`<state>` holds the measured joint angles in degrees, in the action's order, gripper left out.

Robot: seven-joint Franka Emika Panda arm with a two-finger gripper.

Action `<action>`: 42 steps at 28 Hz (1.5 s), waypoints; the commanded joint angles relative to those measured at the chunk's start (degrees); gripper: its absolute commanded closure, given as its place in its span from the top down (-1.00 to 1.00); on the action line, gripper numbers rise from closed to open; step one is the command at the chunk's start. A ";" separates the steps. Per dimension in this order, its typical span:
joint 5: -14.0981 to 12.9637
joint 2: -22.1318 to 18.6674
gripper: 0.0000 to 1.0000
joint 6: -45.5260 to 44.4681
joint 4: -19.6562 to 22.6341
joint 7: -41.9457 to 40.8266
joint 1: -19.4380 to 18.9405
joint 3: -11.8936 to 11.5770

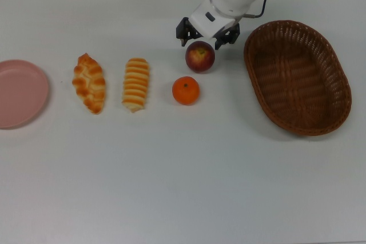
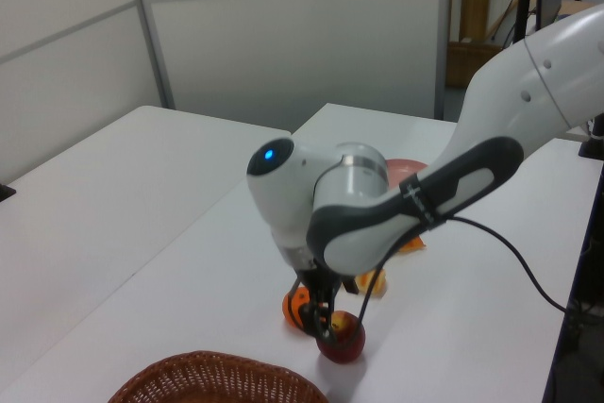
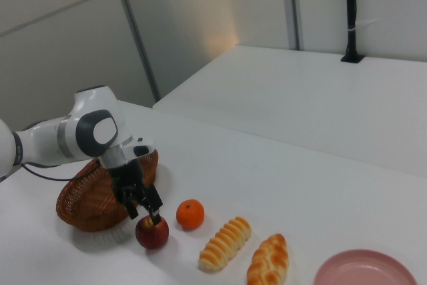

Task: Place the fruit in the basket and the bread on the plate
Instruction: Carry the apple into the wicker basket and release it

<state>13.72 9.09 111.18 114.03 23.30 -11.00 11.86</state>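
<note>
Here, along the top view from its left to its right, the white table (image 1: 171, 170) carries the pale pink plate (image 1: 20, 92) at the edge, bare of food. Next comes the braided pastry (image 1: 89, 83), then the ridged striped roll (image 1: 136, 83) near it, the two not touching. Further to the top view's right the tangerine (image 1: 186, 90) sits on the table, with the dark red apple (image 1: 200, 57) near it on the side toward the arm. The gripper (image 1: 208, 35) hangs right over the apple, its fingers spread apart and clasping nothing; in the right view its fingertips (image 3: 155, 217) reach just down to the apple's top. The wicker basket (image 1: 297, 76) lies at the top view's far right, with nothing inside it, separated from the apple by bare table.
</note>
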 commanded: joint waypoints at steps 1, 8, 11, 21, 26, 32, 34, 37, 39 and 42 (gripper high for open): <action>2.10 1.11 1.00 3.17 1.55 2.36 -1.04 -0.43; 4.64 5.14 1.00 4.48 1.20 2.71 -0.52 -0.70; 5.70 6.99 1.00 4.57 1.20 3.42 -0.52 -0.70; 7.37 8.49 -0.44 5.71 0.50 5.00 -0.26 -0.70; 5.80 6.56 -1.00 4.93 -3.36 5.18 -0.16 -0.52; 2.63 6.47 -1.00 -2.79 -11.00 4.39 -1.39 -0.08; 1.58 6.47 -0.99 -4.65 -12.86 4.12 -1.66 0.53; 0.17 6.73 -0.98 -7.28 -16.19 4.65 -2.88 1.93; -0.01 6.73 -0.97 -8.08 -17.25 4.82 -3.94 2.46; -0.10 6.91 -0.94 -9.31 -18.75 7.18 -7.35 2.64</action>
<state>14.50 15.75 104.91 98.14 27.65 -14.00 14.32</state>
